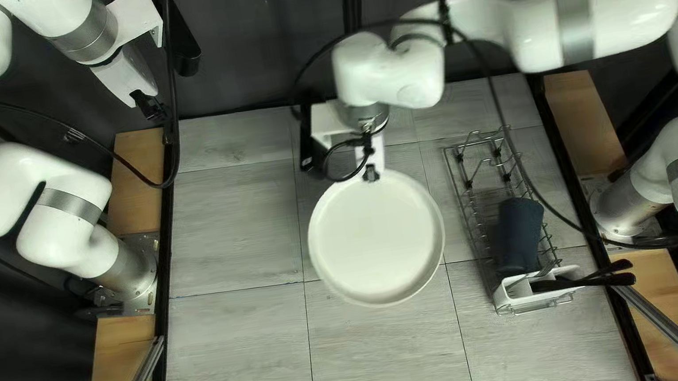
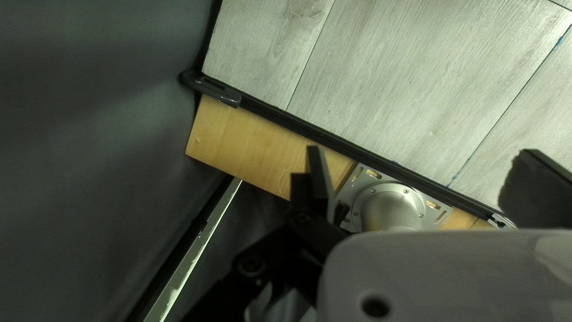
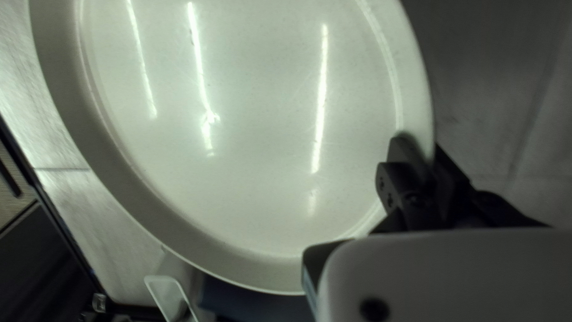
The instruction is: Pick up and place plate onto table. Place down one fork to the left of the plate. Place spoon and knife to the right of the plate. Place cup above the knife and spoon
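Note:
My right gripper (image 1: 371, 174) is over the table's middle, shut on the rim of the white plate (image 1: 377, 240). In the right wrist view the gripper (image 3: 424, 156) has one finger inside the plate (image 3: 250, 119) and one outside its rim. Whether the plate touches the table cannot be told. A dark blue cup (image 1: 521, 235) lies in the wire rack, right of the plate. Black-handled cutlery (image 1: 604, 276) leans in the rack's white holder (image 1: 515, 291); its kinds are hidden. My left gripper (image 1: 149, 107) is raised beyond the table's far left corner; in its wrist view the gripper (image 2: 426, 179) stands open and empty.
The wire rack (image 1: 469, 207) stands along the table's right side, with cutlery handles jutting over the right edge. A black cable (image 1: 498, 104) from my right arm loops above the rack. Wooden boards (image 1: 139, 158) border the table (image 1: 249, 365).

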